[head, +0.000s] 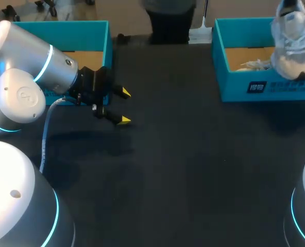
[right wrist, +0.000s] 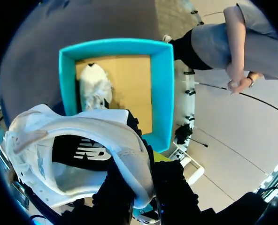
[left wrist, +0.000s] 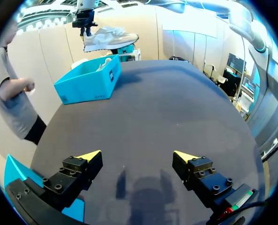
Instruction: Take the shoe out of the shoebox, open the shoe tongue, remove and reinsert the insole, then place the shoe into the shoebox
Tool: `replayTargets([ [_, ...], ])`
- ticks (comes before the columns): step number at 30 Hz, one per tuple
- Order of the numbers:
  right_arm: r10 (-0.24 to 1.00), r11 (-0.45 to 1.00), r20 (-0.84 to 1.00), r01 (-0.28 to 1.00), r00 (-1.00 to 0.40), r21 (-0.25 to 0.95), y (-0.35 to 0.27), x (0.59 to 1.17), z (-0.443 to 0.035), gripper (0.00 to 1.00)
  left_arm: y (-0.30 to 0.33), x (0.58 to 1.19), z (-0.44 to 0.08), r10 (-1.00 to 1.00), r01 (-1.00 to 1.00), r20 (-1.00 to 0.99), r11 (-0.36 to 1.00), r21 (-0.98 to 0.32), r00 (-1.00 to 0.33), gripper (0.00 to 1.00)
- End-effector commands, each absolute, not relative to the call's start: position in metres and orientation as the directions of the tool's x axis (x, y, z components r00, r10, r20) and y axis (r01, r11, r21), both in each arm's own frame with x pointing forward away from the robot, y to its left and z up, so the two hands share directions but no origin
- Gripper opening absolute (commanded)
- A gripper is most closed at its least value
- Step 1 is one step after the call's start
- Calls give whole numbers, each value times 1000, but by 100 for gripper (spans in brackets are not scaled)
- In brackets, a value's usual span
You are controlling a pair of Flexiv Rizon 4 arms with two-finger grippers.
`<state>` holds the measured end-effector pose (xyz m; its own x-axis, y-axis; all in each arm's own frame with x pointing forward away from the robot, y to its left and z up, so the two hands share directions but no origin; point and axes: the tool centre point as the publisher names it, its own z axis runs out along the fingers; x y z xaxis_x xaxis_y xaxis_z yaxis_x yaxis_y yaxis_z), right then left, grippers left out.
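Note:
A white sneaker (head: pixel 294 46) hangs roughly level, sole down, above the teal shoebox (head: pixel 235 87) at the far right of the table. My right gripper (right wrist: pixel 141 180) is shut on the rim of its heel; in the right wrist view the sneaker (right wrist: pixel 82 154) shows its dark insole. In the left wrist view the right gripper (left wrist: pixel 86 23) holds the sneaker (left wrist: pixel 108 38) over the shoebox (left wrist: pixel 87 84). A second white shoe (right wrist: pixel 94 86) lies inside the shoebox (right wrist: pixel 160 93). My left gripper (head: pixel 124 106) hovers open and empty over the table's left side, far from the shoe; its yellow tips stand wide apart around the left gripper's midpoint (left wrist: pixel 138 157).
Another teal box (head: pixel 60 31) with a cardboard floor stands at the back left, right behind my left arm; its corner (left wrist: pixel 17 173) shows beside the left gripper. The dark tabletop (head: pixel 193 164) stretches between the two boxes.

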<state>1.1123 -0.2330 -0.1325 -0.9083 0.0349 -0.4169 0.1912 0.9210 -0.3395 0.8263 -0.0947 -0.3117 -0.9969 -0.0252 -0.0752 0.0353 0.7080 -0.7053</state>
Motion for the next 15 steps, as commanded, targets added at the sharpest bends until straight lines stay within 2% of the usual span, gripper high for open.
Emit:
replayTargets([
  [1, 21, 925, -383, 163, -923, -342, -251, 1136, -127, 0, -94, 826, -312, -26, 35, -76, 709, -704, -997, 100],
  [15, 12, 917, -364, 155, -931, -367, -261, 1142, -129, 0, -94, 826, -312, -26, 35, -76, 709, -704, -997, 100],
])
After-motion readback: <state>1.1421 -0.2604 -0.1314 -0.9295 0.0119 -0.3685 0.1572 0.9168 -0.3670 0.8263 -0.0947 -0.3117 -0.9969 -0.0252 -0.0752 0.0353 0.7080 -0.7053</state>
